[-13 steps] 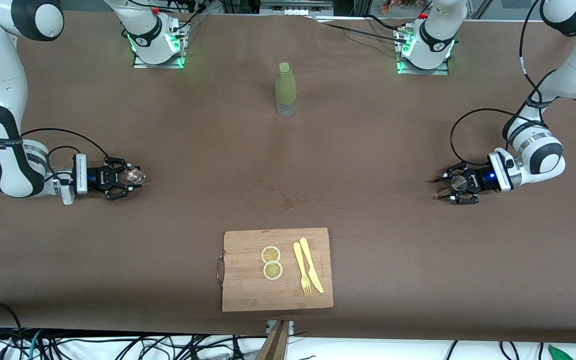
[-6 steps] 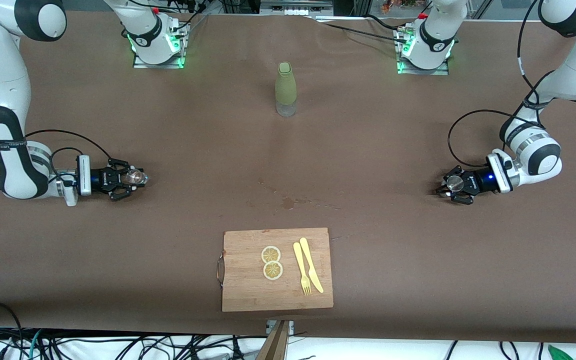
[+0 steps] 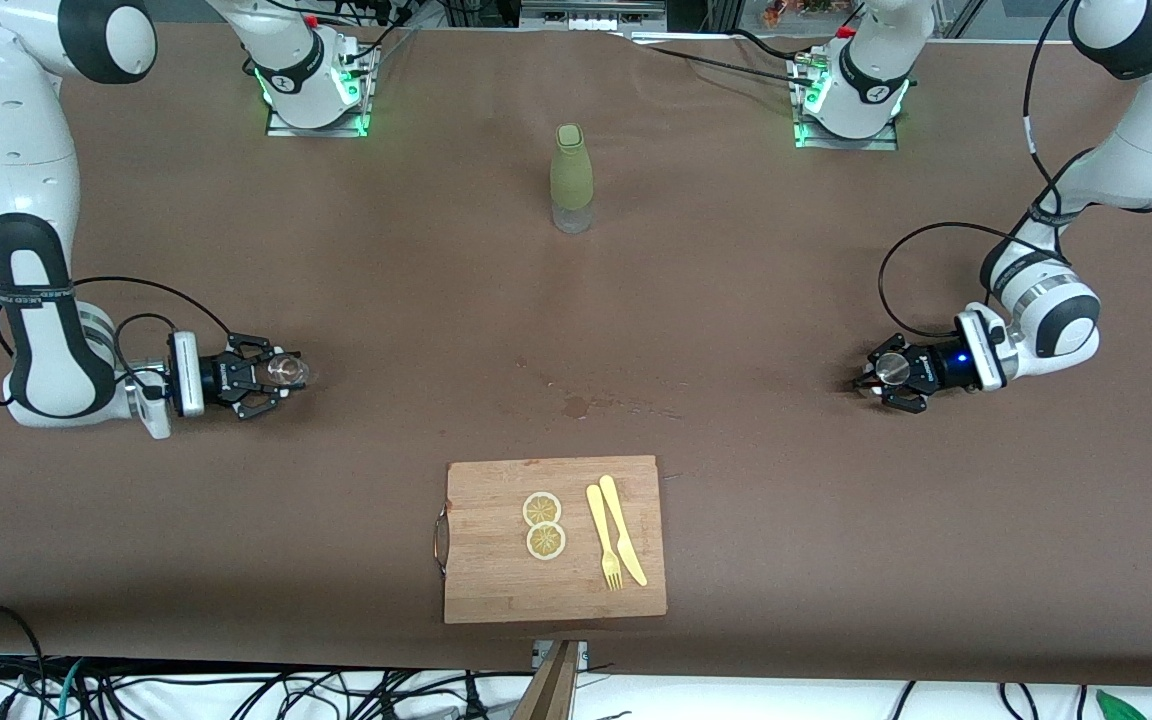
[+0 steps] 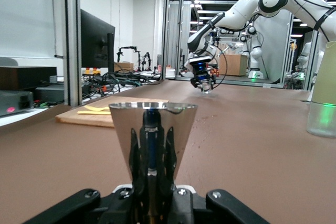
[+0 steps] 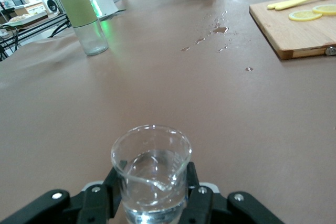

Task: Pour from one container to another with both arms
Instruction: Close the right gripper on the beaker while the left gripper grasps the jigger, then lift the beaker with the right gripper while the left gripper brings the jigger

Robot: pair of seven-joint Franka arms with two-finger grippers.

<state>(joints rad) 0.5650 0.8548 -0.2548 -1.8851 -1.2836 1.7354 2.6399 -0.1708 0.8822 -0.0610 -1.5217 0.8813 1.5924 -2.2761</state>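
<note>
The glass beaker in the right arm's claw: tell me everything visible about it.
The glass beaker is small, clear and cylindrical, with a flared rim and a pouring lip. It looks like glass and holds a little clear liquid at the bottom. It stands upright, gripped on both sides by the right claw, which is shut on it. In the front view it sits toward the right arm's end of the table; whether its base touches the table cannot be told.

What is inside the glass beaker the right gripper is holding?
The glass beaker, clamped in the right gripper, holds some clear liquid in its lower part. Its base is hidden between the fingers.
</note>
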